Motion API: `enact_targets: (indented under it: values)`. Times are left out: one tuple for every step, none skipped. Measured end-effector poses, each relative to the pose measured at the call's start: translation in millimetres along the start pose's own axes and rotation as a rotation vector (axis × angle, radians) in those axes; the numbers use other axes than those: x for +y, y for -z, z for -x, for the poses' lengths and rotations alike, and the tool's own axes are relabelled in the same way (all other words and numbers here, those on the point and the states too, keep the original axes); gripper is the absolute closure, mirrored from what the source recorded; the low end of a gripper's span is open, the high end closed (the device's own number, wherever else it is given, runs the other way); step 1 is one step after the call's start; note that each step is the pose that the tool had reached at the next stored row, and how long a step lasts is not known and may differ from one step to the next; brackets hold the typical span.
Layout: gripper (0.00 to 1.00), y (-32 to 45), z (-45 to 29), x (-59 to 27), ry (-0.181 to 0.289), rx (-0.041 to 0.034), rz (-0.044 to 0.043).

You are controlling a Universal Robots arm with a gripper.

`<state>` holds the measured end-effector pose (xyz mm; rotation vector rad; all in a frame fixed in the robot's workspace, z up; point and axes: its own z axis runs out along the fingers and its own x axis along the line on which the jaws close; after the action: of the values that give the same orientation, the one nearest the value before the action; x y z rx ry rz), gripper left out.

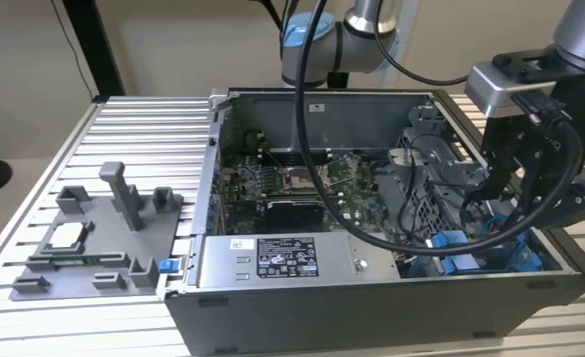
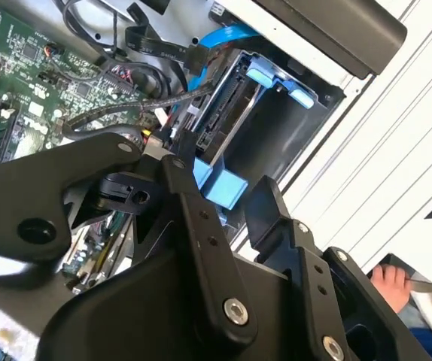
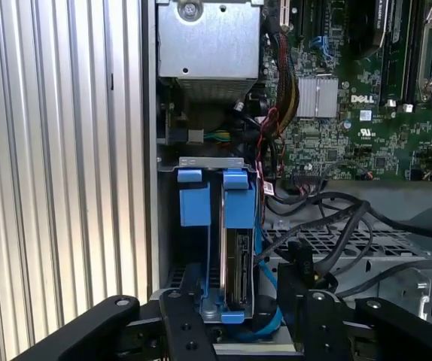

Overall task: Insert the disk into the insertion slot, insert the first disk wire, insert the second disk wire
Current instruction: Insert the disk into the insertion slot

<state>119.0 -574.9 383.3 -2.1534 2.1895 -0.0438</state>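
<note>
Bright blue plastic frames a flat silver-grey hard disk point(image 3: 238, 259), which stands on edge inside the insertion slot point(image 3: 210, 160). The slot is a narrow bay of grey perforated metal with blue rails, set in an open grey computer case point(image 1: 372, 297). The case sits on a ribbed aluminium desk point(image 1: 123, 119). The bay lies at the exterior view's right end of the case, and the arm reaches down into it.

Jaws: spread, nothing clamped. In the second wrist view the two black fingers point(image 2: 201, 226) bracket a blue tab point(image 2: 220, 184) of the frame. One finger lies close against the tab; contact uncertain.

The disk looks pushed well in, but full seating cannot be confirmed. A blue flat cable point(image 2: 227, 36) and black wires point(image 2: 126, 114) hang near the disk's connector end. Cannot tell whether either is plugged.

Handling, as judged: dense for its size, rigid and shock-sensitive, with smooth, slippery metal faces. The plastic frame likely flexes a little. The best hold is the frame's end tab or side rails, clear of the connector and the green motherboard point(image 3: 351, 113).
</note>
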Motion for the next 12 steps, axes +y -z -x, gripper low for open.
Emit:
enact_targets:
  values:
    - [0.0, 0.0, 0.0, 0.0, 0.0, 0.0, 0.0]
    - [0.0, 0.0, 0.0, 0.1, 0.0, 0.0, 0.0]
    - [0.0, 0.8, 0.0, 0.1, 0.0, -0.0001, 0.0]
    - [0.0, 2.6, 0.0, 0.3, 0.0, -0.0003, -0.0001]
    - [0.0, 4.2, 0.1, 0.7, -0.001, -0.0003, -0.0002]
    - [0.0, 5.8, 0.1, 1.2, -0.001, -0.0006, -0.0002]
    - [0.0, 7.7, 0.1, 1.6, -0.002, -0.0005, -0.0002]
    - [0.0, 10.1, 0.1, 2.0, -0.002, -0.0005, -0.0002]
    - [0.0, 12.0, 0.2, 2.3, -0.002, -0.0007, -0.0004]
    - [0.0, 12.3, 0.2, 2.3, -0.002, -0.0006, -0.0004]
    - [0.0, 12.3, 0.2, 2.3, -0.001, -0.0008, -0.0005]
    - [0.0, 12.4, 0.4, 2.4, -0.001, -0.0007, -0.0007]
